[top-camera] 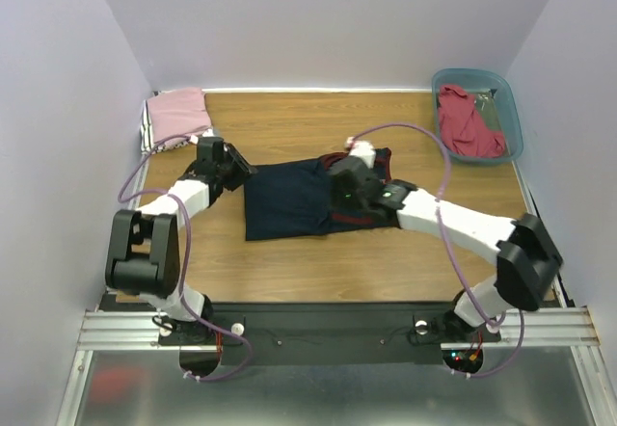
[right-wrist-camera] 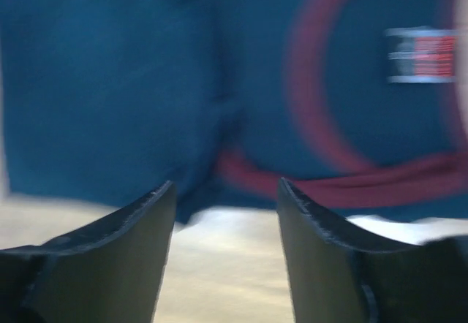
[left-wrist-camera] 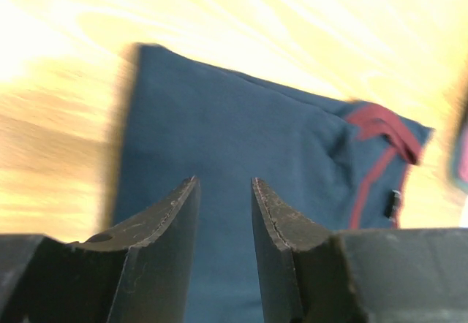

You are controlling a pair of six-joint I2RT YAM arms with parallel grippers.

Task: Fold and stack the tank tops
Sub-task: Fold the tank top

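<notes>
At far left, a folded pink cloth tank top [top-camera: 176, 113] sits in the back corner of the wooden desk [top-camera: 386, 262]; I judge it to be the start of the stack. My left end effector [left-wrist-camera: 223, 184] hovers at the left edge of the navy jersey tank top with maroon trim [top-camera: 294, 199], fingers partly apart and gripping nothing. The jersey lies flat mid-desk. My right end effector [right-wrist-camera: 227, 184] is wide open and empty over its maroon-trimmed right end. A red cloth top [top-camera: 469, 122] waits in the teal plastic bin [top-camera: 511, 108] at far right.
</notes>
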